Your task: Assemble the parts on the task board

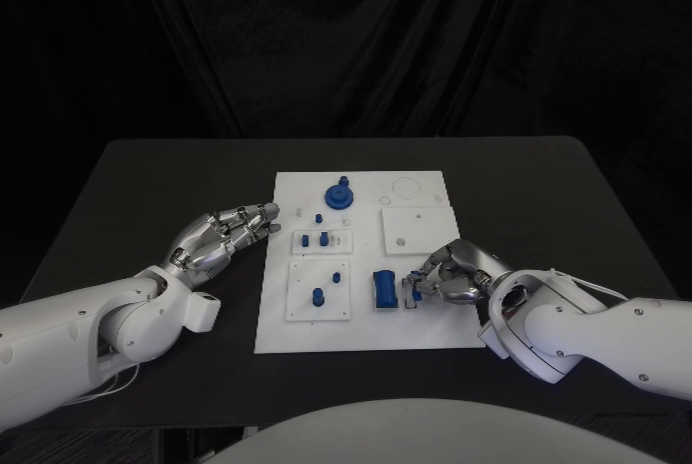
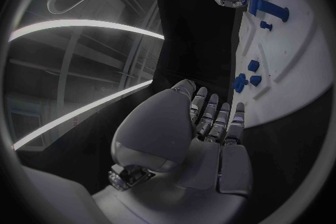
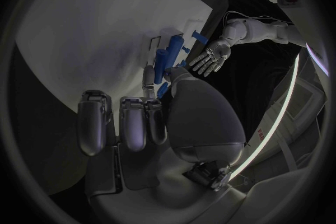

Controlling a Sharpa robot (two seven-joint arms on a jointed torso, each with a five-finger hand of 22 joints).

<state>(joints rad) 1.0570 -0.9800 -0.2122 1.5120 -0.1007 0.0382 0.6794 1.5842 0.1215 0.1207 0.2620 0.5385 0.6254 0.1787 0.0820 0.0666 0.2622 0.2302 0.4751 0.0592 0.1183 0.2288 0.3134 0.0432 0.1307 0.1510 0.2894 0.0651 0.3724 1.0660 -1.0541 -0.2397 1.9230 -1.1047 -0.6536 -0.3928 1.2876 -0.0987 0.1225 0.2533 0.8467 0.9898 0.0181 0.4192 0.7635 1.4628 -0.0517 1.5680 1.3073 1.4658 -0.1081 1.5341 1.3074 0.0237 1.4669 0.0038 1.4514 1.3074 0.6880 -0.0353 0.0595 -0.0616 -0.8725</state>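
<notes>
The white task board (image 1: 433, 329) lies mid-table. A blue cylinder (image 1: 385, 289) lies on its near right part, also seen as the cylinder (image 3: 162, 61) past my right palm. My right hand (image 1: 454, 272) rests at the board's right edge beside it, thumb and a finger pinching a small blue part (image 1: 417, 294), not the cylinder. My left hand (image 1: 224, 234) hovers at the board's left edge, fingers stretched out and holding nothing; from the wrist the left hand (image 2: 210, 123) points at the board (image 2: 294, 67). A blue round knob (image 1: 339, 195) stands at the far side.
Small blue pegs (image 1: 320, 241) stand in a white sub-plate at the board's left middle, and others (image 1: 336, 278) in the plate nearer me. A white square plate (image 1: 420, 229) lies at the right middle. Black table (image 1: 159, 184) surrounds the board.
</notes>
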